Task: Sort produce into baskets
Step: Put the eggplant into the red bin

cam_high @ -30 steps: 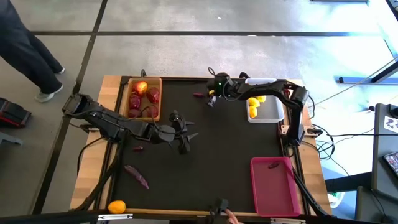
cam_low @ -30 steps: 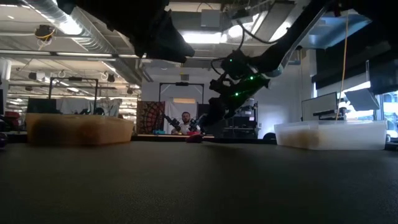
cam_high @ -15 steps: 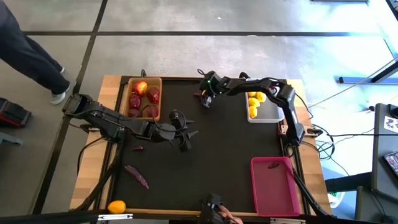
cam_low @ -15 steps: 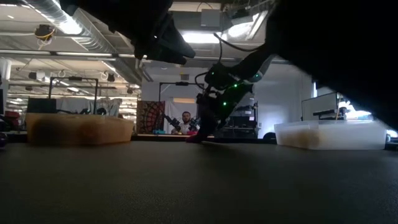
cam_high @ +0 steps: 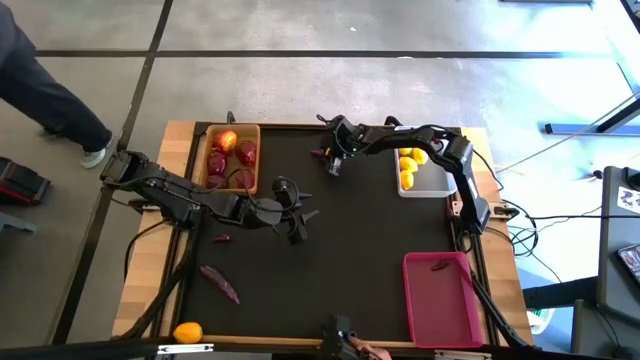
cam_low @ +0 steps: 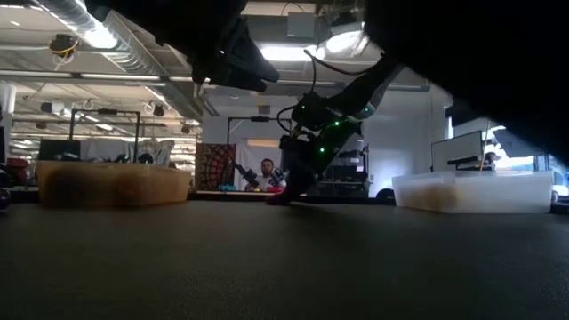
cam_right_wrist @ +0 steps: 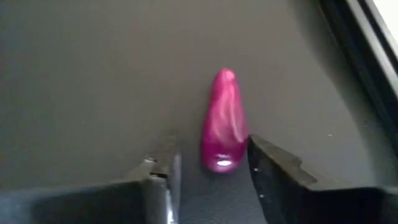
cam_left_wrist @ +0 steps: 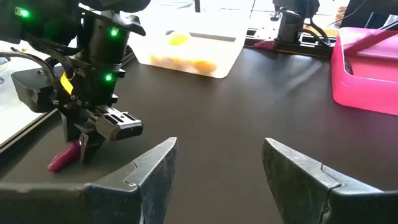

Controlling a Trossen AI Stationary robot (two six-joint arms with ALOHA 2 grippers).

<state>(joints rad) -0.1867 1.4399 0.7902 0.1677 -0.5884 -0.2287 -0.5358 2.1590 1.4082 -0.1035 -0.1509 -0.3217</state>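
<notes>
Purple-red piece (cam_right_wrist: 224, 121) beside white basket (cam_high: 425, 175): probably light, smooth, slippery. Right gripper (cam_right_wrist: 211, 163) spread around thick end. Left gripper (cam_left_wrist: 217, 168) spread, idle.

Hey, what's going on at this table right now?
A two-armed robot is sorting produce into baskets. The right gripper is down at the far edge of the table, its open fingers either side of a small purple-red piece, not yet closed on it. The left gripper waits open mid-table. Red fruits sit in the wooden basket, yellow ones in the white basket, one piece in the pink basket.
</notes>
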